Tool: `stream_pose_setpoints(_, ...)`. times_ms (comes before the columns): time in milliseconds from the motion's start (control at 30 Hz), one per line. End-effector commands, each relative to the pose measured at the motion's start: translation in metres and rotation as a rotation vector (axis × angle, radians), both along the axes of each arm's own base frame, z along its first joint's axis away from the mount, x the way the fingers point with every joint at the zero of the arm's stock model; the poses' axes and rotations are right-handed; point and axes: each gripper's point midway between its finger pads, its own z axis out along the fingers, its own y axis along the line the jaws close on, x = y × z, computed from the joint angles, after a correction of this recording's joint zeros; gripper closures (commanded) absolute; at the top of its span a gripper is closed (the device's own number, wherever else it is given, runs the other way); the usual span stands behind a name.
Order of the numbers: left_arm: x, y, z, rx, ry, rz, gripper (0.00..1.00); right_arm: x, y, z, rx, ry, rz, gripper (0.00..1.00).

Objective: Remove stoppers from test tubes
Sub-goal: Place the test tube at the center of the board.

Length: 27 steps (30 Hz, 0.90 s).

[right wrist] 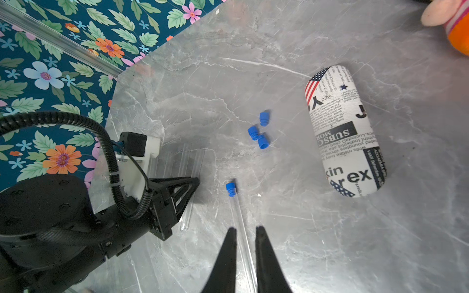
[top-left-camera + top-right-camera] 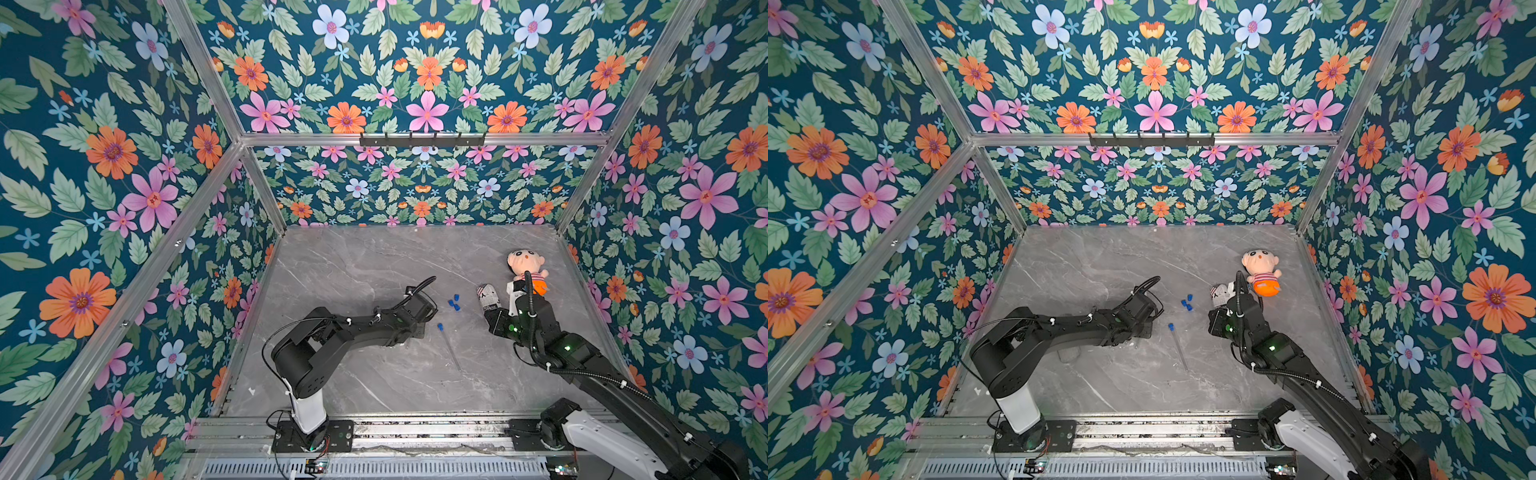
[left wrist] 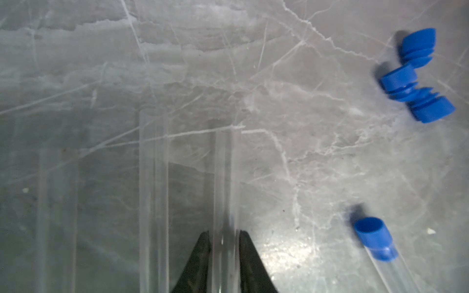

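The capped tube [image 1: 237,215] lies on the table [image 1: 304,241] in line with my right claw [image 1: 245,227], stopper [image 1: 230,189] end away; that claw is closed, empty, nearer. My left claw [image 3: 224,232] flanks a bare tube [image 3: 223,177]; grip unclear.

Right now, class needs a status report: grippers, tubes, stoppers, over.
Left gripper straddles a bare tube, grip unclear; right gripper shut, empty. Three stoppers loose; one capped tube to go. Patterned case near right gripper, clear of it.
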Motion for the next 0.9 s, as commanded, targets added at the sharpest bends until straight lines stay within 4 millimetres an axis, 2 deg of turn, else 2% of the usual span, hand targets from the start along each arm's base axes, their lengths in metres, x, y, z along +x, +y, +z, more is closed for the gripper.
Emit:
stream_pose_setpoints(0, -0.001, 0.006, 0.004, 0.024, 0.000, 0.011, 0.72, 0.004, 0.002, 0.004, 0.011, -0.018, -0.003, 1.00)
stream_pose_setpoints(233, 0.003, -0.001, 0.022, -0.014, -0.037, -0.017, 0.67, 0.008, 0.004, 0.004, 0.009, -0.017, -0.002, 1.00)
stream_pose_setpoints(433, 0.006, -0.011, 0.061, -0.103, -0.133, -0.070, 0.65, 0.021, 0.010, 0.005, -0.007, -0.011, 0.001, 1.00)
stream_pose_setpoints(600, 0.004, -0.005, 0.101, -0.163, -0.237, -0.094, 0.64, 0.045, 0.020, -0.005, -0.043, 0.015, -0.013, 1.00)
stream_pose_setpoints(700, -0.001, 0.003, 0.118, -0.190, -0.287, -0.097, 0.64, 0.063, 0.025, -0.014, -0.060, 0.025, -0.033, 1.00)
stream_pose_setpoints(867, -0.011, 0.018, 0.134, -0.221, -0.347, -0.096, 0.64, 0.095, 0.031, -0.038, -0.110, 0.075, -0.081, 1.00)
